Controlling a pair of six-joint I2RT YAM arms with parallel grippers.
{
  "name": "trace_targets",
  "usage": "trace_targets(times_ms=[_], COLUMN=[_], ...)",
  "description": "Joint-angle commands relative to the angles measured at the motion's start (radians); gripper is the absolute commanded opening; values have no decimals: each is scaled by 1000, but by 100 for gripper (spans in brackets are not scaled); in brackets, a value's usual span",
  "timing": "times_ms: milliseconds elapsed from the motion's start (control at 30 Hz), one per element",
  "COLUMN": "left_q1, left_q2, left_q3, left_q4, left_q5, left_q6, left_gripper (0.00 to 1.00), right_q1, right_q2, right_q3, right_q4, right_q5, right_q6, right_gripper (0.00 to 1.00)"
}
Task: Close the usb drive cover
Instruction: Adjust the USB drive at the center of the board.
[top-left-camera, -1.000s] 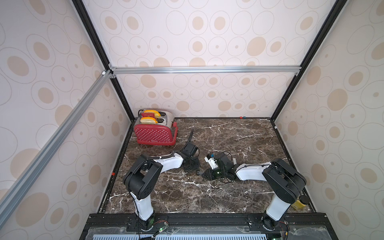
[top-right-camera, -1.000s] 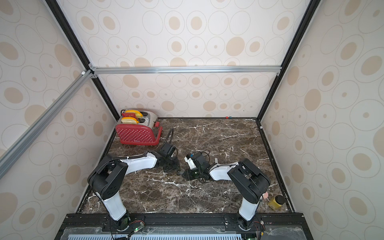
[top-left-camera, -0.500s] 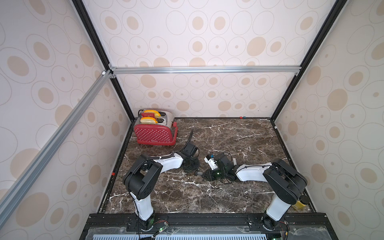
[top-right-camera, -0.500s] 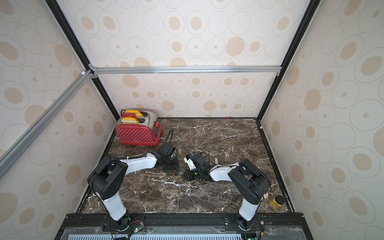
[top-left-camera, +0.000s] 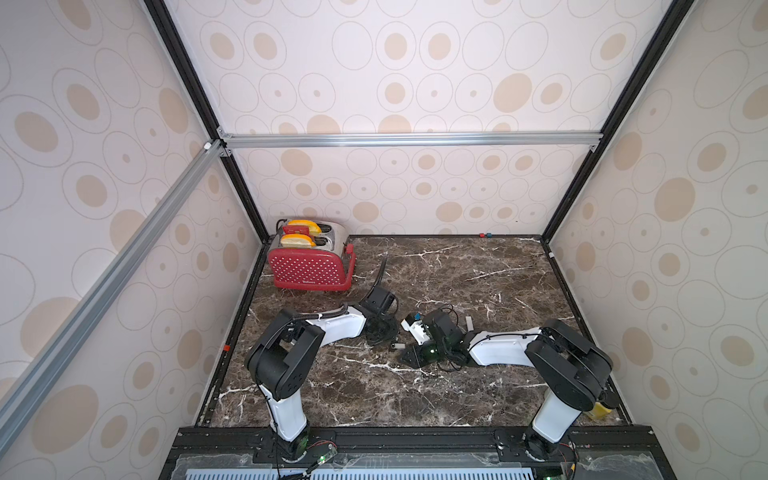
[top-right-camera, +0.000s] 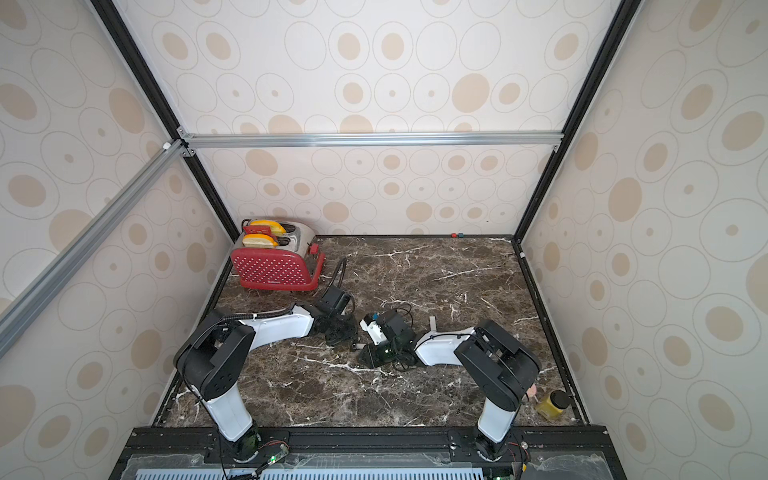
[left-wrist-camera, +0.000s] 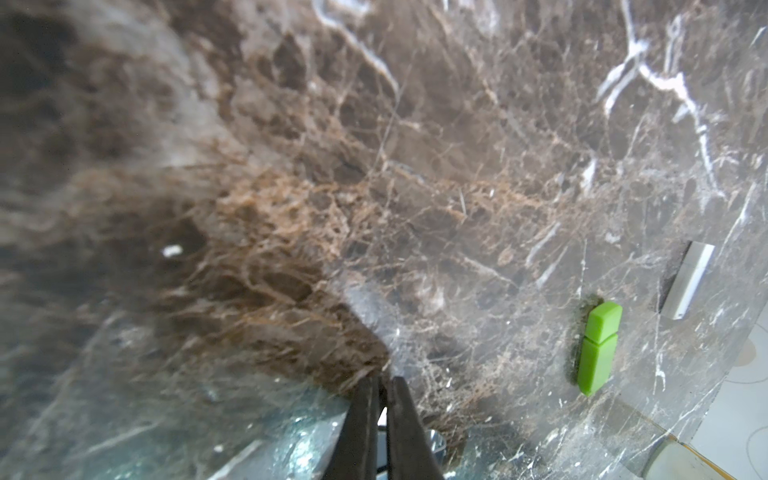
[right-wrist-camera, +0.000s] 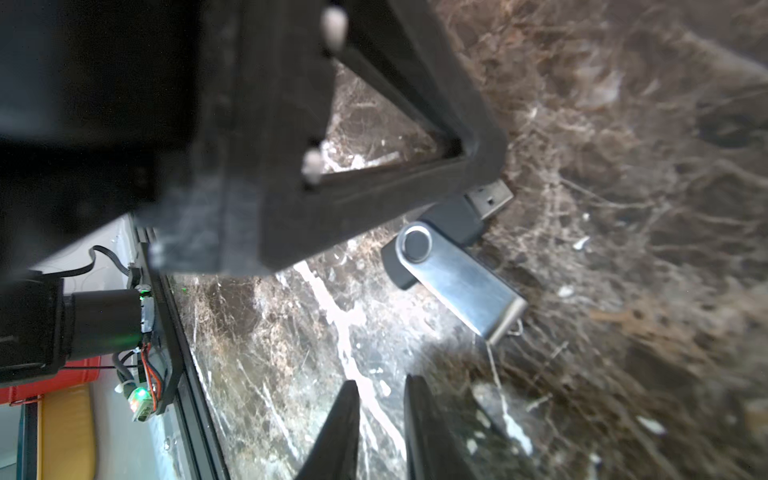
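The usb drive (right-wrist-camera: 453, 232) lies on the marble between my two arms, a black body with its plug (right-wrist-camera: 490, 201) bare. Its silver swivel cover (right-wrist-camera: 461, 282) is swung out at an angle to the body. In both top views the drive is a small pale speck (top-left-camera: 398, 345) (top-right-camera: 355, 345). My left gripper (left-wrist-camera: 382, 380) (top-left-camera: 384, 336) is shut, and one of its fingers (right-wrist-camera: 374, 199) rests its tip on the black body beside the plug. My right gripper (right-wrist-camera: 380, 380) (top-left-camera: 404, 356) hovers low just short of the cover, narrowly open with nothing between its fingers.
A green capped stick (left-wrist-camera: 598, 349) and a pale flat strip (left-wrist-camera: 688, 286) (top-left-camera: 468, 322) lie on the marble behind the right arm. A red toaster (top-left-camera: 309, 266) stands at the back left corner. A yellow jar (top-right-camera: 552, 405) sits by the right arm's base.
The left jaws have closed a little further. Both arms have stayed almost where they were, low over the drive.
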Motion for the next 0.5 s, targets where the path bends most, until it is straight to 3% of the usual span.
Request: trace_targets(times_ms=[0,467], left_q1=[-1,-2], left_q2=[2,-3], left_q3=[-26,-27], left_q4=[-92,-74], left_q5=[-36,-22], left_q6=[19,21], left_gripper=[10,10], right_q1=[3,-36], right_q2=[26,66], right_q3=[34,93], right_q4=[-41,-126], right_q5=[22,78], right_q6=[-28,-78], right_gripper=[24,23])
